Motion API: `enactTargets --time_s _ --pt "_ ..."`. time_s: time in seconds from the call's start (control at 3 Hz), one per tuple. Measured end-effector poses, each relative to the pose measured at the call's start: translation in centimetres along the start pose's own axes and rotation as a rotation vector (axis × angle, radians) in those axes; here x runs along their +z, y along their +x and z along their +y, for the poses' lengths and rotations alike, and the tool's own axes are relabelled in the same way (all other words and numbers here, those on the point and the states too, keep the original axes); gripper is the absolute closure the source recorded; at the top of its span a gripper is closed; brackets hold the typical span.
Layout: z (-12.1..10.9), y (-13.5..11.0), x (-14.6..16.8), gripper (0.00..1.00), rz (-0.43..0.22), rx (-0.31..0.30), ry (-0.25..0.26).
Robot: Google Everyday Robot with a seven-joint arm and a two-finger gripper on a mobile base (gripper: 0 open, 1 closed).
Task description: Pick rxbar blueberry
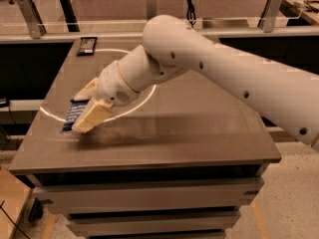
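Note:
The rxbar blueberry (74, 114) is a flat dark blue bar with white text, at the left side of the table. My gripper (79, 112) is at the bar, with one cream finger (85, 89) behind it and the other finger (92, 117) in front. The fingers are shut on the bar and hold it slightly above the grey table top (189, 128). A shadow lies on the table just under the bar. My white arm reaches in from the right across the table.
A smaller black-wrapped bar (87, 45) lies at the table's far left corner. A rail with metal posts (29, 15) runs behind the table. The table's left edge is close to the gripper. Drawers sit below the front edge.

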State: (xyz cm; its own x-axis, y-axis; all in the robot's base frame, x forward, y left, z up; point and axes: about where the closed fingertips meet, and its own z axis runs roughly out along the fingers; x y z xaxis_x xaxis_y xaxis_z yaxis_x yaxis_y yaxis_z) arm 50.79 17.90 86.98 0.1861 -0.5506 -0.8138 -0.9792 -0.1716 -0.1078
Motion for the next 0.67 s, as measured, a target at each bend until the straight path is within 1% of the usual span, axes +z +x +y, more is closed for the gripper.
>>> enactTargets --time_s 0.33,0.67 --pt "-1.5 -3.1 -3.9 1.0 -0.023 -0.089 0.048" --pt "-2.9 -6.7 -9.0 1.0 -0.035 -0.179 0.105"
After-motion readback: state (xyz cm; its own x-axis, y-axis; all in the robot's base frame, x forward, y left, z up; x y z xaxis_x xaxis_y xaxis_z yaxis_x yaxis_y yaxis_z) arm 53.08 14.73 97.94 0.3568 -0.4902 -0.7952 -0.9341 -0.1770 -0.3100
